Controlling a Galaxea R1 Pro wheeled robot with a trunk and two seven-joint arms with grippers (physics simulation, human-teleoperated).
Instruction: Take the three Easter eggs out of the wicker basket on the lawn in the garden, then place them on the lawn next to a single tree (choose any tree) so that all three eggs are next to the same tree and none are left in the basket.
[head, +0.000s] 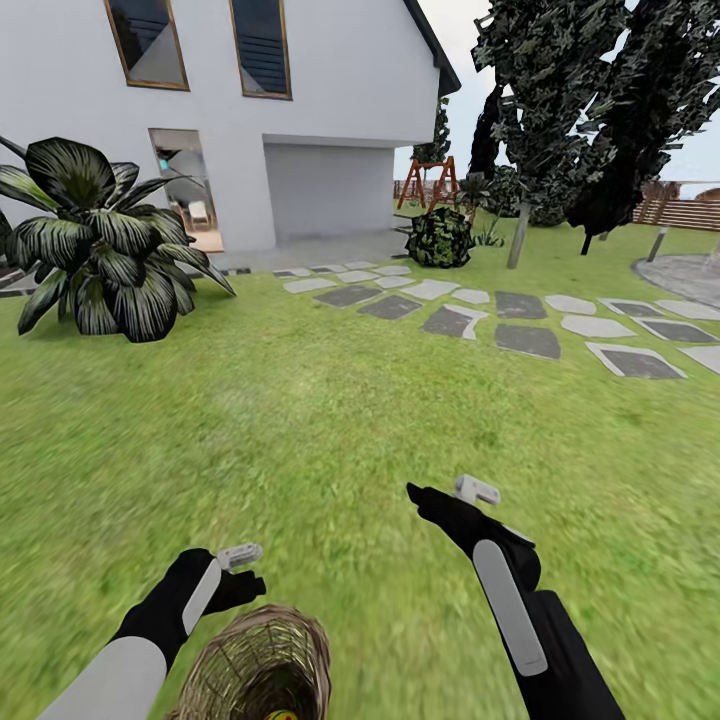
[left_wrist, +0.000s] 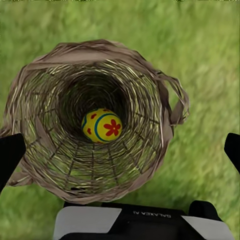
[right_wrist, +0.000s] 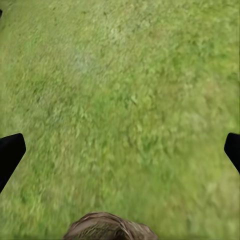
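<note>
The wicker basket (head: 262, 662) stands on the lawn (head: 330, 420) at the near edge of the head view, just in front of me. In the left wrist view I look straight down into the basket (left_wrist: 50, 165). One yellow Easter egg (left_wrist: 102, 125) with a red flower and blue bands lies at its bottom. My left gripper (head: 240, 572) hovers open above the basket's far-left rim with nothing between its fingers (left_wrist: 11, 152). My right gripper (head: 445, 497) is open over bare grass to the right of the basket, whose rim (right_wrist: 107, 229) shows in the right wrist view. A tree (head: 517, 235) with a grey trunk stands far back right.
A big dark-leaved plant (head: 100, 245) grows at the left in front of the white house (head: 300, 90). Stepping stones (head: 500, 320) cross the grass in the middle distance. A small shrub (head: 440, 238) and a brown fence (head: 690, 212) lie further back.
</note>
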